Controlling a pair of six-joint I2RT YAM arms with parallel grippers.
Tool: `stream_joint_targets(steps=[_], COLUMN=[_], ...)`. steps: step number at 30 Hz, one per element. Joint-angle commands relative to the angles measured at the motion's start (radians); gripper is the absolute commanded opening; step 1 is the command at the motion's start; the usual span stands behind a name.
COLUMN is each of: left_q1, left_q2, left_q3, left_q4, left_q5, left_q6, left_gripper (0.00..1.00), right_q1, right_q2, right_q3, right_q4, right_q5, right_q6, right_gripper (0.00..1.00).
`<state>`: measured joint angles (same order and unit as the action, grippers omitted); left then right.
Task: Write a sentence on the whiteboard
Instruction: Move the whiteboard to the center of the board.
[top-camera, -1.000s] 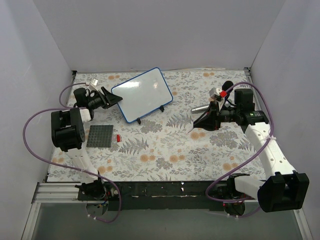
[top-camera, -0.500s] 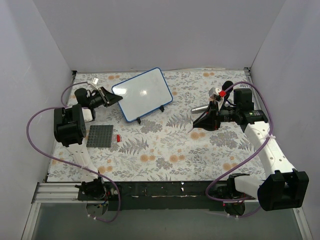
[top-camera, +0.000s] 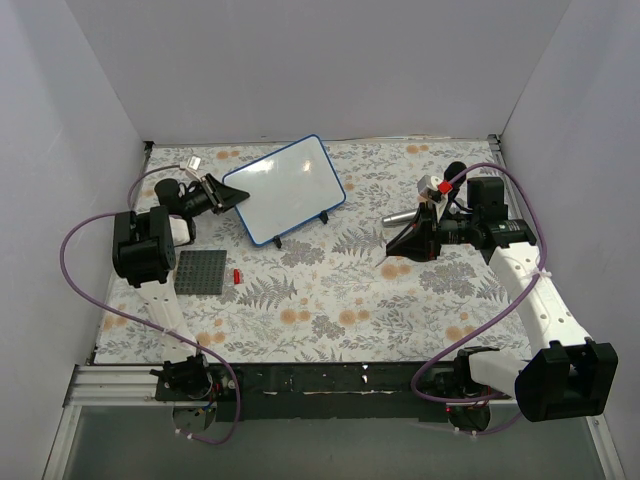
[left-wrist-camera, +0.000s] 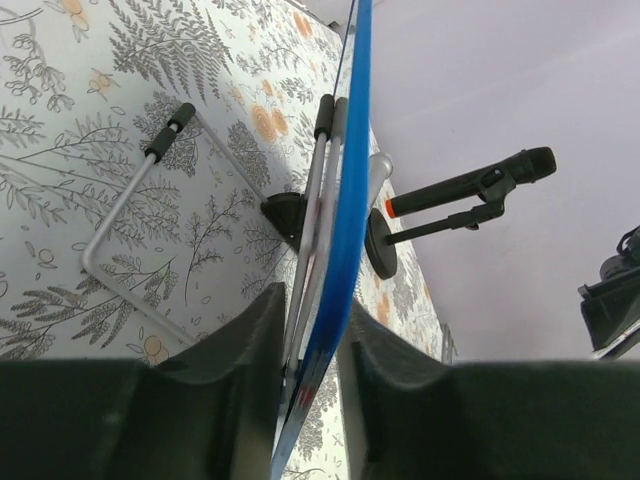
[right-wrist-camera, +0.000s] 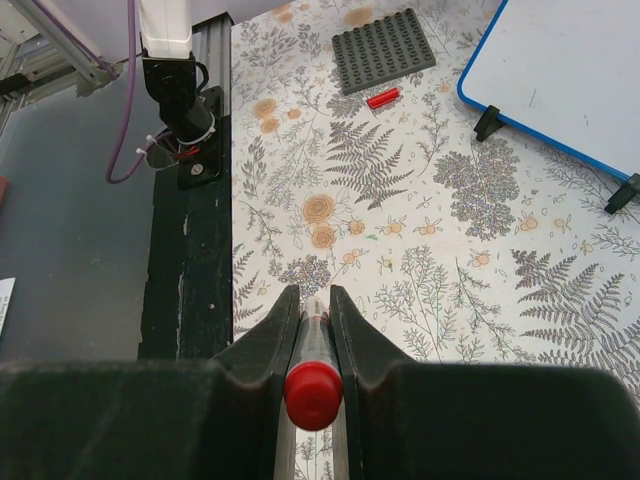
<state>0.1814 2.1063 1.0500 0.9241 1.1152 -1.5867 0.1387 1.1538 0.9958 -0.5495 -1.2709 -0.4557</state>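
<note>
The whiteboard stands tilted on small black feet at the back left, and its face looks blank. No red sentence shows on it. My left gripper is closing on the board's left edge. In the left wrist view the blue rim runs edge-on between my fingers, with my left gripper around it. My right gripper is right of the board, apart from it, and is shut on a red-capped marker. In the right wrist view the marker lies in my right gripper, with the board at the top right.
A dark grey studded plate and a small red piece lie left of centre. A microphone-like object on a black stand stands to the right of the board, near my right wrist. The board's wire leg rests on the floral cloth. White walls enclose three sides.
My left arm has shifted a little to the right, closing on the board's edge. The whiteboard and my right arm have hardly moved.
</note>
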Motion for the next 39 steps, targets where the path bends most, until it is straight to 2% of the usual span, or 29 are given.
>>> stream_joint_targets(steps=[1,4,12,22,25,29,32,35,38,39], left_q1=[-0.026,-0.030,-0.014,-0.011,-0.010,-0.019,-0.042,-0.089,-0.170,-0.251], left_q2=[0.004,0.015,-0.072,-0.238,-0.293,-0.444,-0.569,-0.666,-0.772,-0.820], left_q3=[0.031,0.025,-0.001,0.044,0.009,-0.076,-0.149,-0.212,-0.245,-0.258], left_q4=[0.097,0.154,0.282,0.182,0.160,0.163,0.098,-0.046,-0.199,-0.243], left_q5=[0.015,0.014,0.011,-0.069,-0.084,-0.101,-0.129,-0.187,-0.247,-0.271], left_q6=[-0.028,-0.064,-0.131,-0.125,-0.131,-0.163,-0.160,-0.107,-0.046,-0.029], left_gripper=[0.19,0.00,0.00,0.00,0.00,0.00,0.00,0.00,0.00,0.00], right_q1=[0.004,0.002,0.004,0.002,0.007,0.012,0.013,0.018,0.018,0.021], right_q2=[-0.005,-0.008,-0.017,-0.052,-0.049,-0.011,0.021,0.040,0.043,0.040], right_q3=[0.055,0.055,0.056,0.069,0.116,0.254,0.380,0.493,0.581,0.595], right_q4=[-0.004,-0.006,-0.012,-0.033,-0.084,-0.275,-0.383,-0.440,-0.440,-0.428], right_q5=[-0.018,-0.015,-0.016,-0.001,0.021,0.073,0.103,0.128,0.159,0.175], right_q6=[-0.015,-0.015,-0.018,-0.035,-0.075,-0.187,-0.251,-0.262,-0.235,-0.222], right_gripper=[0.01,0.01,0.01,0.01,0.01,0.01,0.01,0.01,0.01,0.01])
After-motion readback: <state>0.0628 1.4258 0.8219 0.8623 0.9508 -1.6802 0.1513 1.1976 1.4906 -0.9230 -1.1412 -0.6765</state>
